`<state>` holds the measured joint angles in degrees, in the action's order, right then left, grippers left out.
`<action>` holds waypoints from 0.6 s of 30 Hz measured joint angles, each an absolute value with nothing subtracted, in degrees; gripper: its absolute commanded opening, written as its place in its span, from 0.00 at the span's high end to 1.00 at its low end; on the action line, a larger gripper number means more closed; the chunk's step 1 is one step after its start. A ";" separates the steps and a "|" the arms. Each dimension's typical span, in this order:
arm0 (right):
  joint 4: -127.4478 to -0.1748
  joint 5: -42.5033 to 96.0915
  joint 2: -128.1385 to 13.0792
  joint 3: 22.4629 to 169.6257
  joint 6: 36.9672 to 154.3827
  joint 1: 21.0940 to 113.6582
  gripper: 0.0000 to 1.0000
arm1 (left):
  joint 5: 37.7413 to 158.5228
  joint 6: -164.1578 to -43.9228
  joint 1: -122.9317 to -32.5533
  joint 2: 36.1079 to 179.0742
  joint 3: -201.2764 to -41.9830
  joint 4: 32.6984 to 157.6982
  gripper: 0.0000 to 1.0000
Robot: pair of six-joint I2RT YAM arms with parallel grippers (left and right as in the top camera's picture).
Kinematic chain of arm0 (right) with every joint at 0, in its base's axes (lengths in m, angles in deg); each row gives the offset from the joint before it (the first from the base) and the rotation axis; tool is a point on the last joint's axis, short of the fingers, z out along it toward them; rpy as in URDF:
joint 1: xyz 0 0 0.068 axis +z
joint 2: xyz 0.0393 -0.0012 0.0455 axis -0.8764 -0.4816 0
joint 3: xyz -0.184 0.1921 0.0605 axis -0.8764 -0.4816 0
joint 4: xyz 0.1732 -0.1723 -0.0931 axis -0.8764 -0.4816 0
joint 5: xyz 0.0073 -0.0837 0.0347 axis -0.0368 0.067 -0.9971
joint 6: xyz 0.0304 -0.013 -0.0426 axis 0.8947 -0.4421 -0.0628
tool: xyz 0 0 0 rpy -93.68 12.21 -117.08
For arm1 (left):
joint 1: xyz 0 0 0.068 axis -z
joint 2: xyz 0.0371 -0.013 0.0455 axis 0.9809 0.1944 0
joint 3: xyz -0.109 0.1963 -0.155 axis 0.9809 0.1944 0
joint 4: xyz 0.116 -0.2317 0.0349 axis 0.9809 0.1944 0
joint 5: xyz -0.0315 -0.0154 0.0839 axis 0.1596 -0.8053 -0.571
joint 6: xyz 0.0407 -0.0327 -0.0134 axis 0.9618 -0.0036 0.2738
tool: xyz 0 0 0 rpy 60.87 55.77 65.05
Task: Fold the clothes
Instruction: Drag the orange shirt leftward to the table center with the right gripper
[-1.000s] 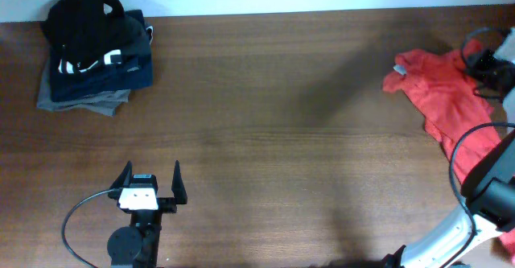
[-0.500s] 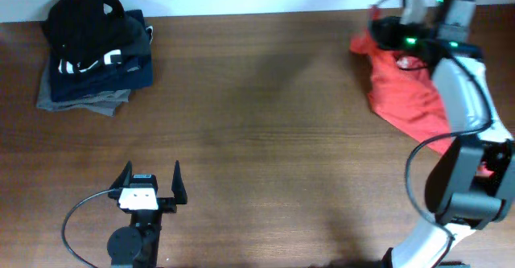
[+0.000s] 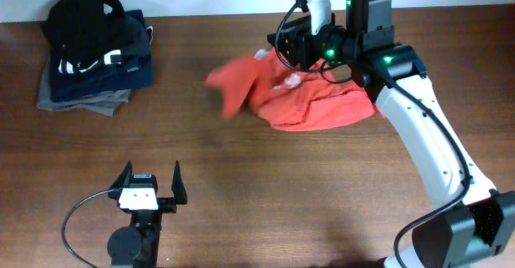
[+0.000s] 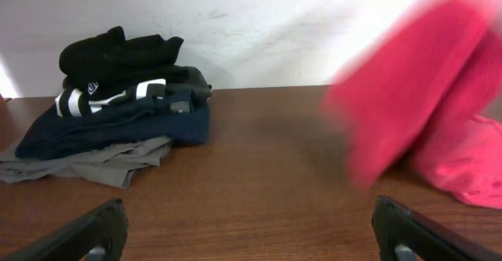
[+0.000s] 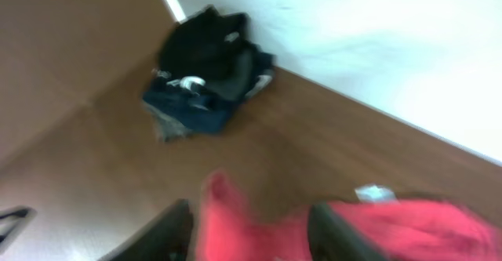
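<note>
The orange-red T-shirt [image 3: 314, 107] lies bunched at the back middle of the table, its left flap blurred with motion. In the left wrist view the T-shirt [image 4: 408, 112] is a red smear at the right. My right gripper [image 3: 278, 49] hovers over the shirt's back edge. In the right wrist view its jaws stand apart, with red cloth [image 5: 408, 222] blurred between and below them and the white neck label [image 5: 375, 192] just beyond. My left gripper [image 3: 150, 175] rests open near the front left, far from the shirt, nothing between its fingers [image 4: 102, 226].
A pile of folded black, navy and grey garments [image 3: 96, 51] sits at the back left corner by the white wall and also shows in the left wrist view [image 4: 118, 112]. Bare wooden table [image 3: 241, 187] stretches between the pile, the shirt and the left gripper.
My right arm has swung from the far right edge to the back middle, dragging the shirt leftwards. Its jaws have gone from shut to apart. The left arm has not moved.
</note>
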<state>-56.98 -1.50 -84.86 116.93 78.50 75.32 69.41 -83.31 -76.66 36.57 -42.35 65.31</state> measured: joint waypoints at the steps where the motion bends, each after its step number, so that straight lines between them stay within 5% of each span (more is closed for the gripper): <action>1: -57.79 0.40 -84.73 117.02 78.58 75.15 0.37 | 69.41 -83.31 -76.66 36.57 -42.35 65.31 0.01; 4: -61.90 8.25 -84.73 117.08 78.63 74.10 0.32 | 69.43 -83.31 -76.66 36.57 -42.35 65.31 0.01; 5: -63.39 11.16 -84.73 117.08 78.91 73.66 0.25 | 69.41 -83.31 -76.66 36.57 -42.35 65.31 0.01; 6: -64.89 14.15 -84.73 117.08 79.35 73.09 0.02 | 69.41 -83.31 -76.66 36.57 -42.35 65.31 0.01; 18: -88.39 27.94 -84.73 117.06 81.82 58.40 0.01 | 69.41 -83.31 -76.66 36.57 -42.35 65.31 0.01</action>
